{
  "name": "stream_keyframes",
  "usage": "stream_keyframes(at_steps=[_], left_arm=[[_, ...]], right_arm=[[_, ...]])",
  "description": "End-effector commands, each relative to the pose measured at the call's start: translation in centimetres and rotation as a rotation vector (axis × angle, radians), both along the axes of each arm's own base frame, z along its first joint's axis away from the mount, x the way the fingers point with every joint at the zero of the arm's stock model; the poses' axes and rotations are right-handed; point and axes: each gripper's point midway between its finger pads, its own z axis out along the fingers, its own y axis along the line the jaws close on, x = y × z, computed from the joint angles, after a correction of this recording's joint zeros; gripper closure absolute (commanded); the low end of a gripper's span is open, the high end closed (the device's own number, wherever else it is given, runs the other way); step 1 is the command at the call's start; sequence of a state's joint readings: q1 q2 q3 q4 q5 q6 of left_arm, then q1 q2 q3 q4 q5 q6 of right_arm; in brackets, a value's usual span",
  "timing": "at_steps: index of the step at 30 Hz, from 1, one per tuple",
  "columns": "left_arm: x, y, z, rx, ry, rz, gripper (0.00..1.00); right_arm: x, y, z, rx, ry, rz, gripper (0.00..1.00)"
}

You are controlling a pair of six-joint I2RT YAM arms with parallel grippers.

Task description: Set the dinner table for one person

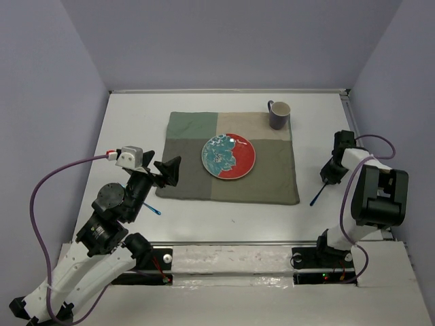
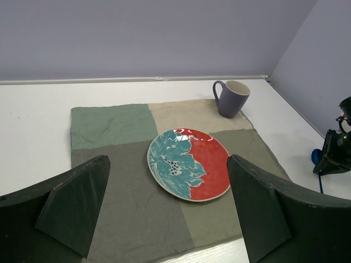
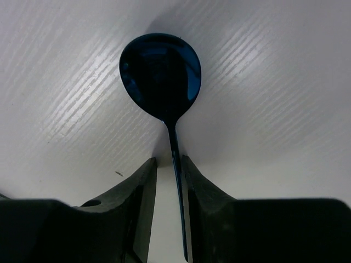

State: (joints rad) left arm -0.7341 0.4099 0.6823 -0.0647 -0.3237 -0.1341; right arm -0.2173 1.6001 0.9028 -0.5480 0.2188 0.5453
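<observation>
The white dinner table carries a green-and-beige cloth mat with a red and teal plate at its middle and a purple mug at its far right corner. A dark blue spoon lies on the table right of the mat, seen from my right wrist as a spoon. My right gripper straddles its handle, jaws narrow; the right finger is against the handle, the left finger stands a little off. My left gripper hovers wide open over the mat's left edge, empty.
A second blue utensil lies on the table under my left arm, partly hidden. The plate and mug show ahead of the left wrist. Grey walls close in the table on three sides.
</observation>
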Motion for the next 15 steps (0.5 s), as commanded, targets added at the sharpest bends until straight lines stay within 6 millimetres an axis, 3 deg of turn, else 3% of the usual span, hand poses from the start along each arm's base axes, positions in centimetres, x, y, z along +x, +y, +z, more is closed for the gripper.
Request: stream_keyframes(at_steps=[1, 2, 9, 13, 15], left_arm=[[0.0, 0.2, 1.1, -0.013, -0.041, 0.011, 0.01], [0.1, 0.2, 1.0, -0.009, -0.037, 0.01, 0.01], [0.0, 0.2, 1.1, -0.011, -0.041, 0.009, 0.01], [0.1, 0.3, 0.9, -0.009, -0.038, 0.014, 0.01], [0.1, 0.3, 1.0, -0.01, -0.041, 0.015, 0.01]], right_arm=[[1.2, -0.6, -0.7, -0.004, -0.013, 0.005, 0.77], [1.2, -0.6, -0.7, -0.007, -0.017, 0.004, 0.85], [1.0, -2.2, 1.6, -0.105, -0.062, -0.005, 1.0], [1.4, -2.9, 4.0, -0.151, -0.109, -0.002, 1.0], [1.7, -3.2, 6.1, -0.177, -0.152, 0.002, 1.0]])
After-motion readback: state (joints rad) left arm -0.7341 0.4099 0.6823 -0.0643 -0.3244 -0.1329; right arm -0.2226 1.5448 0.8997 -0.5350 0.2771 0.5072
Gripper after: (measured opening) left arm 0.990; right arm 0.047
